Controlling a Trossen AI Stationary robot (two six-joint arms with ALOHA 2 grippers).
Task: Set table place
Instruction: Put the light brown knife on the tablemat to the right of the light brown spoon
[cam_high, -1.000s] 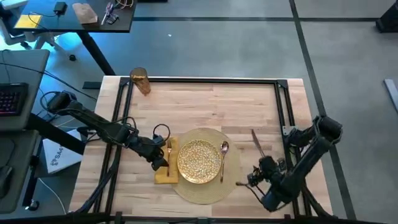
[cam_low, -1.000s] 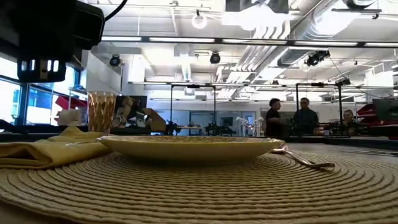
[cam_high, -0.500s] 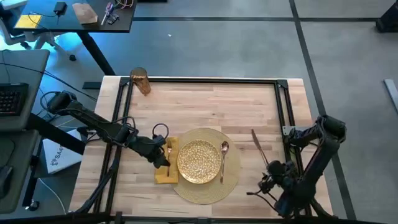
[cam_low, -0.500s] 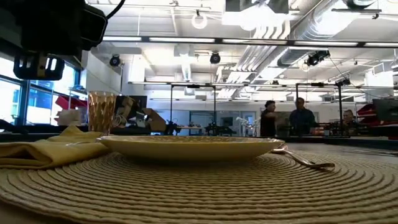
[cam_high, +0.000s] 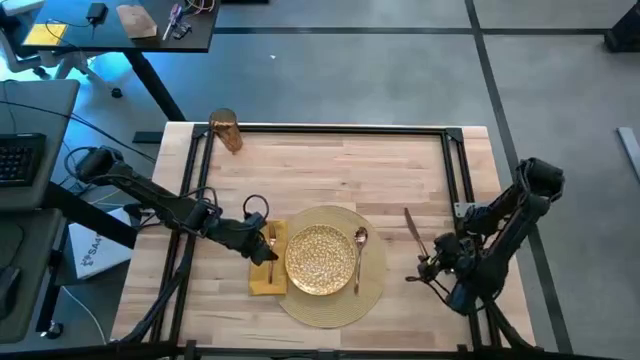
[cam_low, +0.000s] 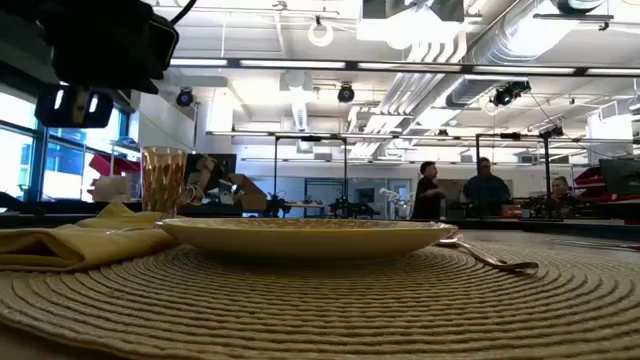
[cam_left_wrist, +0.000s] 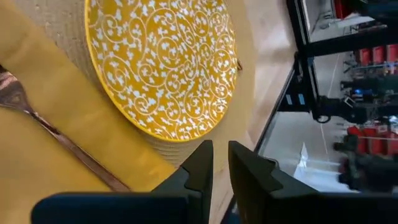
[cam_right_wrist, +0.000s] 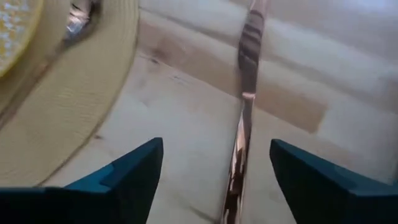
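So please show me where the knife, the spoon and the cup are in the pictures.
knife (cam_high: 417, 232), high view, middle of its length, lying on the bare table.
spoon (cam_high: 361, 237), high view, on its bowl, beside the plate.
cup (cam_low: 163, 178), low view, middle of its side wall.

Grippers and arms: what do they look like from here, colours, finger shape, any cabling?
Both arms are dark, jointed links. The left gripper has black wedge-shaped fingers; a black cable loops above its wrist. The right gripper has dark teal-black, tapered fingers. No markings readable.

Knife (cam_right_wrist: 244, 112) ends beyond frame edges.
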